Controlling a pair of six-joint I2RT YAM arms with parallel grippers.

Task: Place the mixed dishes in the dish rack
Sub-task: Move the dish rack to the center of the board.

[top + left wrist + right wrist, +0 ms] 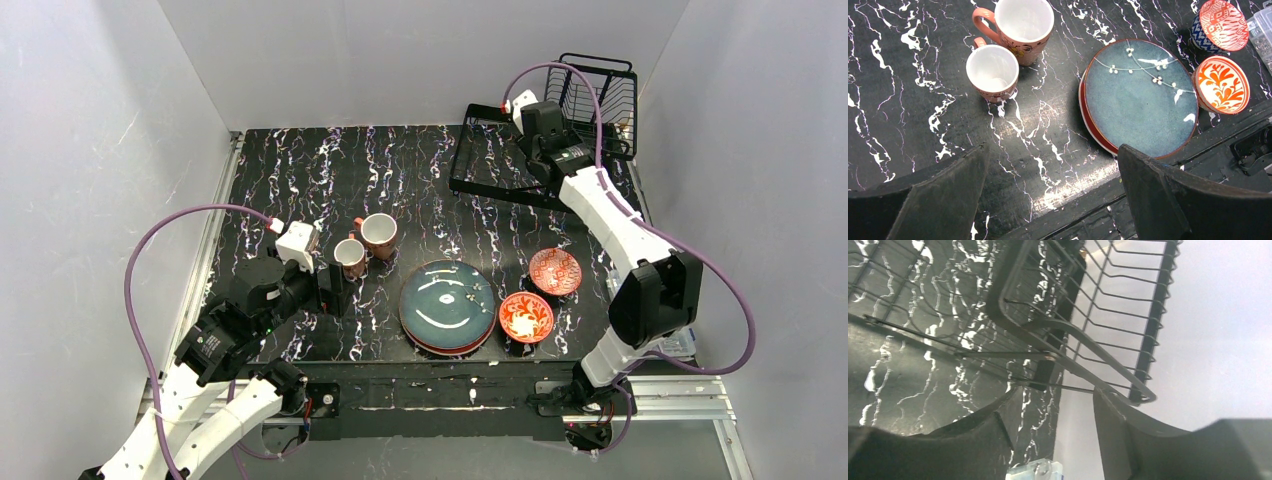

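Yonder, right claw (1057,392) at dish rack (480,150) edge.

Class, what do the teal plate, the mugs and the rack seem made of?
Teal plate: likely glazed ceramic; glossy reflections. Mugs: probably ceramic; terracotta outside, white inside. Dish rack: seemingly black-coated metal wire; thin rigid rods.

Plate stack (447,305): teal top and one red rim showed; lower plates were hidden. Dish rack (490,155): partly covered by right arm (600,205). Upper bowl (1223,22), clear plastic box (1262,27): cut off at the view's edge.
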